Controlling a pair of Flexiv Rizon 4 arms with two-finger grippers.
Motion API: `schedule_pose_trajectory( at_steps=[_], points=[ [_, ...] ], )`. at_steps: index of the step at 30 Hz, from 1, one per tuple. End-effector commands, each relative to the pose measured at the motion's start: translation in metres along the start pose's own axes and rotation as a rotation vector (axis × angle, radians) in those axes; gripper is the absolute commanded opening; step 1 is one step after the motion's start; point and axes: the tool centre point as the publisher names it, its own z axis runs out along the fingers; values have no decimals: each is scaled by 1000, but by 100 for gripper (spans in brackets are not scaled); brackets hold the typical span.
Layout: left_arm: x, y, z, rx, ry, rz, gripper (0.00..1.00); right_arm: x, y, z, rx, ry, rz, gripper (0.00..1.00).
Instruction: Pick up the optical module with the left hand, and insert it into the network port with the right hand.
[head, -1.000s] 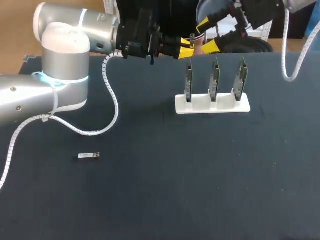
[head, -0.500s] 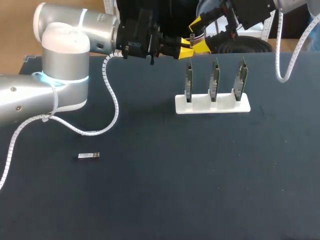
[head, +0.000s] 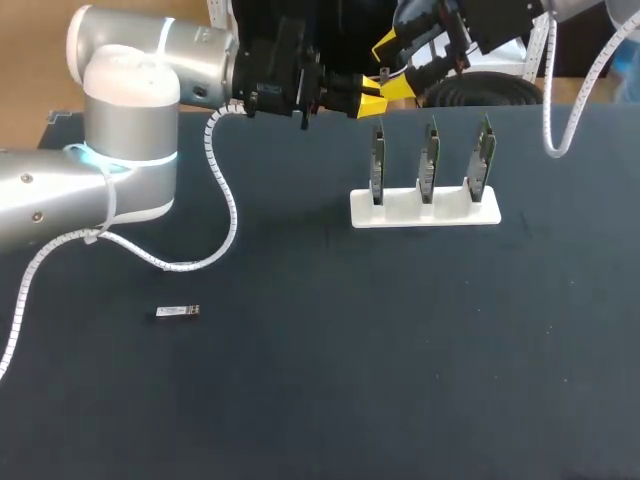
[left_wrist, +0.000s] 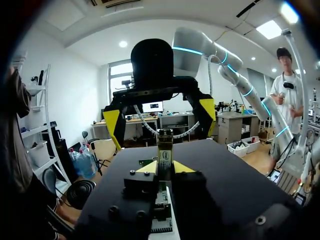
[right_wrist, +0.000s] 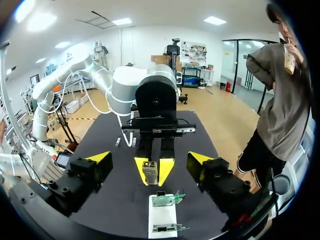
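Since the earlier frames, my right gripper has travelled in toward the left gripper at the far edge of the tabletop. The left gripper has held its place.

Head view. Both grippers hang almost tip to tip behind the white stand, which carries three upright boards. A second module lies loose on the tabletop, well apart from everything else. Hazard: the yellow tips of the two grippers are very near each other, so I judge that closing further on this line could knock them together.

Left wrist view. The left fingers are clenched on the module, which stands out ahead of them. The right fingers are spread wide, one on each side of it, touching nothing. The stand sits directly under the left gripper. Hazard: if the left fingers let go before the right fingers have clamped, the module would likely drop onto the stand or the boards.

Right wrist view. The right fingers are released, and the module sits straight ahead between the left tips. Little of the module shows clear of those tips, so I expect only a shallow hold. Hazard: if the module is held skewed, it would meet the port at an angle and could jam or push a thin board over. I cannot make out the port itself.
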Motion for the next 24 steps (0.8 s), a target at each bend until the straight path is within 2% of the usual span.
schedule_pose_trajectory(
  at_steps=[1, 22, 23, 24],
  points=[
    [1, 1, 0, 2, -2, 2, 0, 1, 0, 1, 1, -2, 1, 0],
    [1, 1, 0, 2, -2, 2, 0, 0, 2, 1, 20, -8, 14, 0],
    [1, 1, 0, 2, -2, 2, 10, 0, 3, 1, 20, -8, 14, 0],
    [1, 1, 0, 2, -2, 2, 100, 0, 3, 1, 20, -8, 14, 0]
  ],
)
